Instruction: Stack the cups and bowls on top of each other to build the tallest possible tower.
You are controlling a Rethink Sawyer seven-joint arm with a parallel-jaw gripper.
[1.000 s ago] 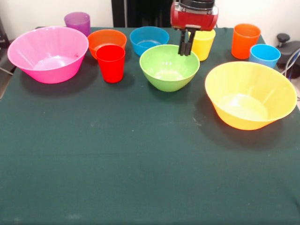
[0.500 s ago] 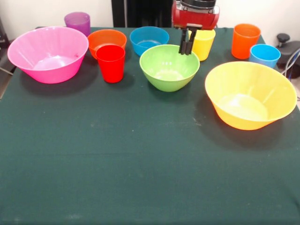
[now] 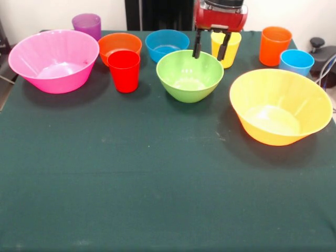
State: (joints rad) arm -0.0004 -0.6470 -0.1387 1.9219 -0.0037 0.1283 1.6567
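My gripper hangs open over the far rim of the lime green bowl, with nothing between its fingers. The yellow cup stands just behind it, partly hidden by one finger. Across the back of the table stand the purple cup, the small orange bowl, the blue bowl, the orange cup and the light blue cup. The red cup sits between the large pink bowl and the green bowl. At the right rests the yellow-orange bowl. Every piece stands alone, upright.
A dark green cloth covers the table. A black device with a cable sits off the table's right edge, behind the light blue cup.
The gripper's fingers were shut together and have spread open. The gripper has stayed at the same height above the green bowl's far rim. Cups and bowls have not moved.
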